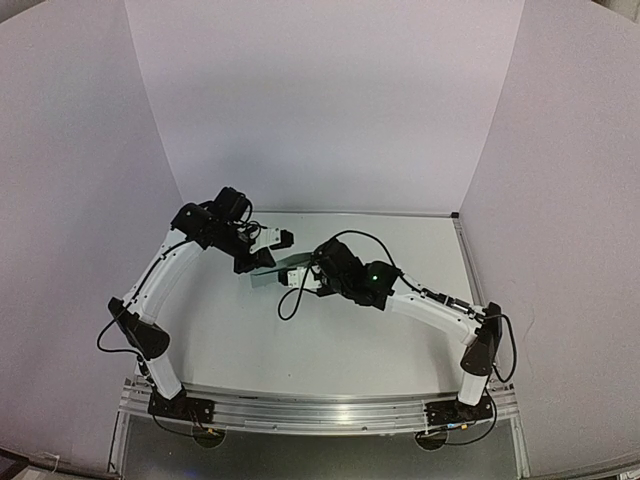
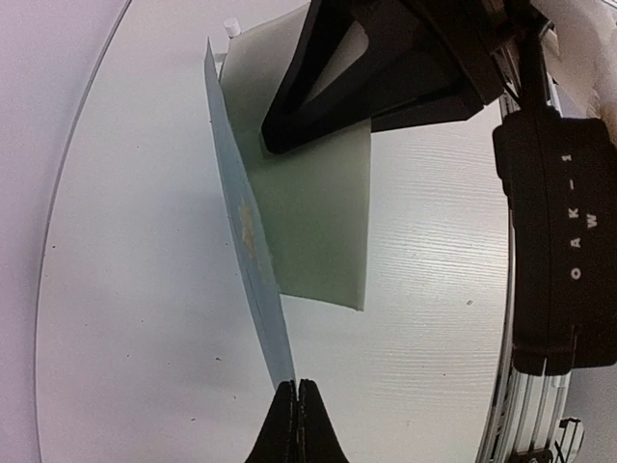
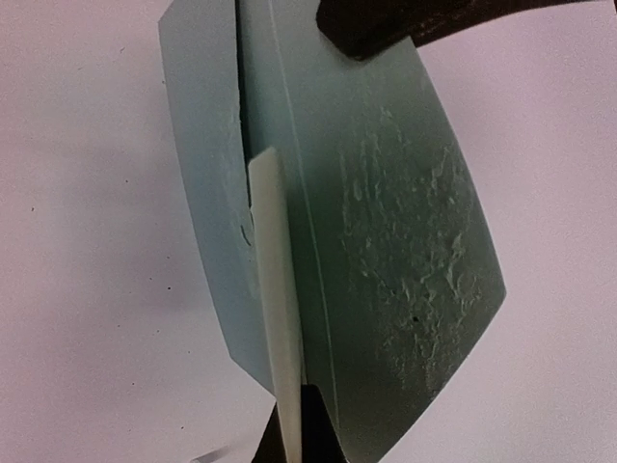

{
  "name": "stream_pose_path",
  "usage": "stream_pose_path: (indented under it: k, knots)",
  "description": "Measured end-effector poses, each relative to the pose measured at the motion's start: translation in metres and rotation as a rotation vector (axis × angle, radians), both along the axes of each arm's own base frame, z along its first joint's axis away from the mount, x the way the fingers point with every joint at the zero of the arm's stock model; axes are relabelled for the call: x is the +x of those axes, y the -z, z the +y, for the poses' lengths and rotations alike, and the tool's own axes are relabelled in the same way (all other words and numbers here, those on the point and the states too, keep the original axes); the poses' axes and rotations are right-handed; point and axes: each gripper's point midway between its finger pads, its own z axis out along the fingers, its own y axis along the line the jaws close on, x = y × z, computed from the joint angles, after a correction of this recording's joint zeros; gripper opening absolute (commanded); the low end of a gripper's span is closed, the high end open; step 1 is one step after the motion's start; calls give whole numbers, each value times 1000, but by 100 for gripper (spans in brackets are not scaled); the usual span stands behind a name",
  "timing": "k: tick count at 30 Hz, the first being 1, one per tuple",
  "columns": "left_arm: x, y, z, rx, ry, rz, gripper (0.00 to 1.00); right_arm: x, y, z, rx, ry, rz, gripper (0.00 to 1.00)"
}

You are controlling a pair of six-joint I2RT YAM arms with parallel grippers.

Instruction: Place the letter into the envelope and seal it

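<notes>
Both grippers hold paper above the white table (image 1: 330, 340). My left gripper (image 1: 262, 261) (image 2: 297, 388) is shut on the edge of the pale teal envelope (image 1: 273, 272) (image 2: 246, 222), seen almost edge-on. My right gripper (image 1: 302, 276) (image 3: 294, 424) is shut on the cream letter (image 3: 278, 289). The letter's far end lies in the fold between the envelope's pale body (image 3: 204, 193) and its open, darker flap (image 3: 405, 251). In the left wrist view the letter (image 2: 323, 222) hangs beside the envelope from the right gripper's black fingers (image 2: 328, 77). A left finger (image 3: 386, 24) shows at the top of the right wrist view.
White walls close the table on the left, back and right. A tiny white tube (image 2: 229, 24) lies on the table beyond the papers. The metal rail (image 1: 320, 410) with both arm bases runs along the near edge.
</notes>
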Motion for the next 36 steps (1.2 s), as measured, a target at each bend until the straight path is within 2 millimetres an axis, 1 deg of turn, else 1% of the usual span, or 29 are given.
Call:
stream_pose_path:
  k: [5, 10, 16, 19, 22, 28, 33, 36]
  knots:
    - [-3, 1, -2, 1, 32, -12, 0, -4, -1, 8, -2, -49, 10, 0]
    - [-9, 6, -3, 0, 58, 5, 0, -2, -2, 24, 8, -93, 15, 0]
    - [-13, 3, -7, -30, 78, 23, 0, 0, 11, 40, -8, -131, 33, 0]
    - [-15, 2, -9, -41, 85, 30, 0, -1, 18, 44, -19, -145, 44, 0]
    - [-17, 1, -10, -51, 92, 38, 0, -5, 21, 48, -17, -172, 58, 0]
    - [-21, -4, -12, -74, 103, 48, 0, -15, 19, 57, 37, -219, 113, 0]
    - [-24, -7, -12, -85, 109, 48, 0, -15, 22, 56, 80, -197, 160, 0]
    - [-24, -7, -11, -84, 110, 45, 0, -12, 35, 51, 77, -166, 186, 0]
